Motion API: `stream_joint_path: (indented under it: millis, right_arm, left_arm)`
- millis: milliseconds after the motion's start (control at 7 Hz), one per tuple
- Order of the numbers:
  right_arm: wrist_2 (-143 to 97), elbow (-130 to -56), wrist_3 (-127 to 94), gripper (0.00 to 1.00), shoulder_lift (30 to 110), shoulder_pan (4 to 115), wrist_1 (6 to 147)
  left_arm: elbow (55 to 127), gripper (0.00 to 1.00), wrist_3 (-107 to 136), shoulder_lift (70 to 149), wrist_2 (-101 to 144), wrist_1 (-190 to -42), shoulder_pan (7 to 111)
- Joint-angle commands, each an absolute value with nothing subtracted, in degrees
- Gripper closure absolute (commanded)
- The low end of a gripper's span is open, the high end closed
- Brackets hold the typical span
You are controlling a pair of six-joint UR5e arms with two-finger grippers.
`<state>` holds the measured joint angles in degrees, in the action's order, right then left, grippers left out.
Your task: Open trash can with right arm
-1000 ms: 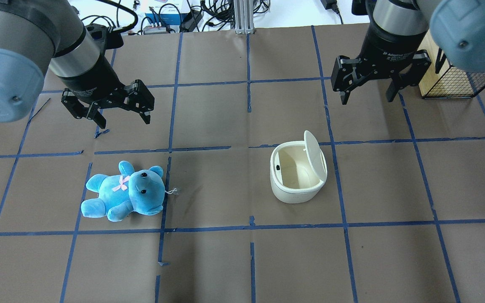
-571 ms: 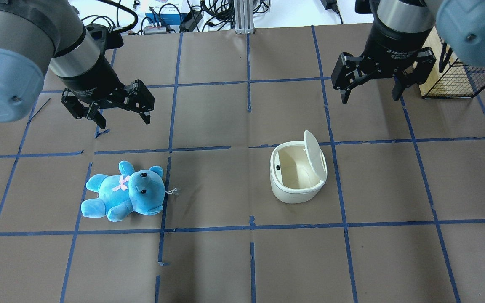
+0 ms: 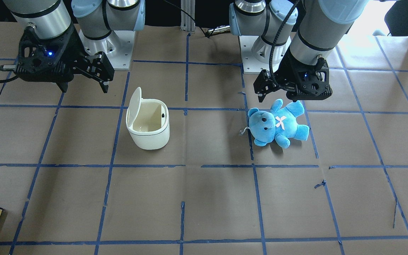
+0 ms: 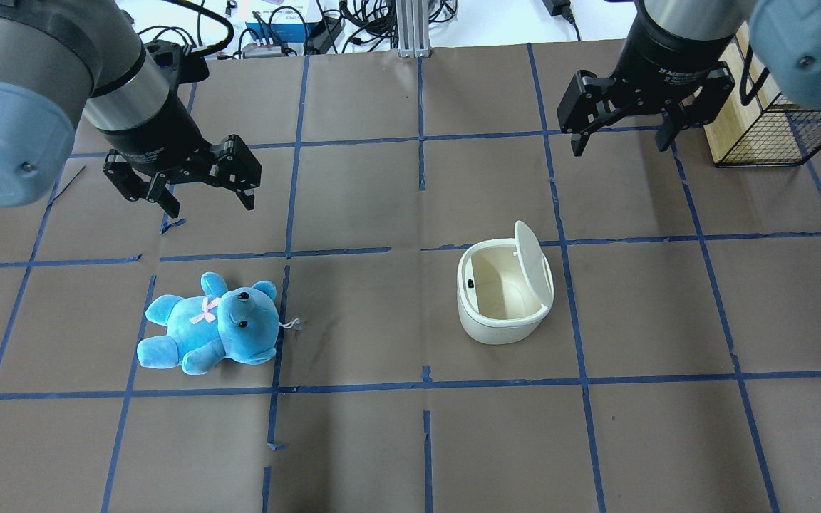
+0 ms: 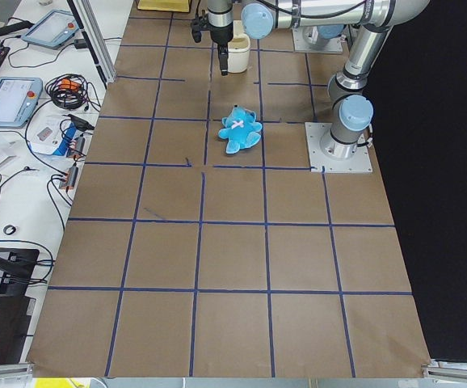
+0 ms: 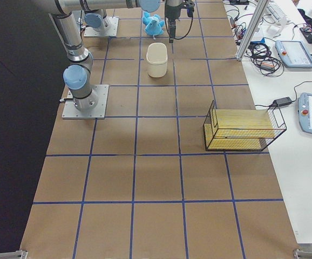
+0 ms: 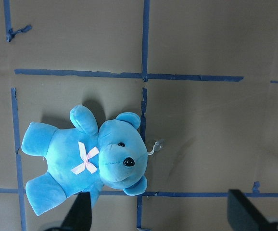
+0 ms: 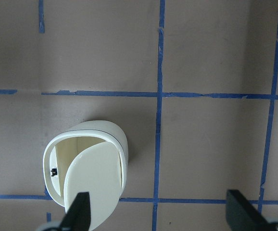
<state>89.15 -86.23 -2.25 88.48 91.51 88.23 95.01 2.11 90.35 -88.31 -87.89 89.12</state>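
The cream-white trash can (image 4: 499, 317) stands right of the table's middle, its flip lid (image 4: 535, 267) tilted up and its inside empty. It also shows in the front view (image 3: 149, 136) and in the right wrist view (image 8: 83, 168). My right gripper (image 4: 621, 146) is open and empty, in the air beyond the can and apart from it; the front view (image 3: 83, 88) and its wrist view (image 8: 160, 214) show it too. My left gripper (image 4: 209, 206) is open and empty above a blue teddy bear (image 4: 207, 331).
The teddy bear (image 7: 86, 159) lies on the left half of the brown, blue-taped table (image 4: 382, 442). A wire basket with a wooden insert (image 4: 760, 121) stands at the far right, close to the right arm. Cables and boxes lie beyond the far edge.
My right gripper has moved away from the trash can toward the table's far side, still open. The lid, the can, the bear and the left arm have not moved.
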Motion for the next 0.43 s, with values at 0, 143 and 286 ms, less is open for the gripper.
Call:
stream_joint_path:
  millis: [0, 143, 286]
  right_arm:
    - [89.12, -86.31, -3.08, 0.0, 88.51, 91.58, 88.16]
    - [89.38, -86.31, -3.08, 0.0, 88.51, 91.41, 88.24]
    - [89.38, -86.31, -3.16, 0.0, 88.51, 91.58, 88.24]
  left_arm:
    - [95.01, 0.0, 2.11, 90.35, -88.24, -87.89, 89.12]
    - [95.01, 0.0, 2.11, 90.35, -88.33, -87.89, 89.12]
    - [95.01, 0.0, 2.11, 90.35, -88.33, -87.89, 89.12]
